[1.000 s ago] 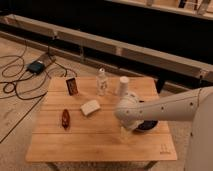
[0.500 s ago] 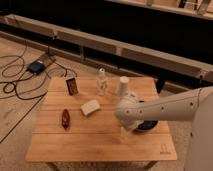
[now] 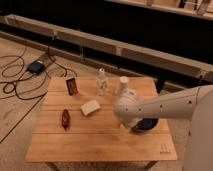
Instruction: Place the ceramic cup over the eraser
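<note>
Shows end effector [image 3: 125, 129] open, empty, above worktop [image 3: 100, 142] beside dark bowl [image 3: 148, 125]. Finds ceramic cup [image 3: 123, 85] upright near far edge, right of clear bottle [image 3: 101, 82], apart from eraser [image 3: 90, 107]. Looks rigid, slick, breakable; suggests gripping mid-wall, gently.

Clear bottle [image 3: 102, 81], dark bowl [image 3: 149, 124], wooden table [image 3: 100, 141]; blue floor box [image 3: 36, 66].

A smooth white tubular arm [image 3: 170, 104] ends in a bulbous round joint [image 3: 127, 107]; the pale gripper [image 3: 125, 129] sits at its six o'clock.
</note>
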### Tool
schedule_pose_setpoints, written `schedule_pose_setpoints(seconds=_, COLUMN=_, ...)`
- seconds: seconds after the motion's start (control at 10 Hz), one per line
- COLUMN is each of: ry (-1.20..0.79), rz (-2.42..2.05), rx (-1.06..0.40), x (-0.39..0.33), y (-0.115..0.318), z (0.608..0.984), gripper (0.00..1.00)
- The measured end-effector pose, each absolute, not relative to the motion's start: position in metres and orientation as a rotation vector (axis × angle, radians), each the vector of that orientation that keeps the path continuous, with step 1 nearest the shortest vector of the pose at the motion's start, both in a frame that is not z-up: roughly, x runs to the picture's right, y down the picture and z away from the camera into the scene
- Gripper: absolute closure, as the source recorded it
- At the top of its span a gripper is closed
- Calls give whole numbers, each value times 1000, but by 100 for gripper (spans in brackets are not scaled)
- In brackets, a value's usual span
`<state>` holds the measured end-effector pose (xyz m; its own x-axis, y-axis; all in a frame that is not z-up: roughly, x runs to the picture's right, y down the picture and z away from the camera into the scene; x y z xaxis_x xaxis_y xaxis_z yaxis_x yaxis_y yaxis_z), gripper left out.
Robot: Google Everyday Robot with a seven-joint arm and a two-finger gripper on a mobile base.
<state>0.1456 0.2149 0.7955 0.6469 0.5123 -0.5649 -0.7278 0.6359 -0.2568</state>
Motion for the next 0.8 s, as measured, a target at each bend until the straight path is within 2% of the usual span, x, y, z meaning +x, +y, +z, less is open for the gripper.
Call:
schedule_pose_setpoints(seconds=0.5, ry=371, rz=640, rx=-424, x=123, y=117, z=808, gripper=20)
schedule_pose_setpoints(seconds=0.8, ry=336, rz=613, rx=-412, x=124, y=74, z=819, gripper=20)
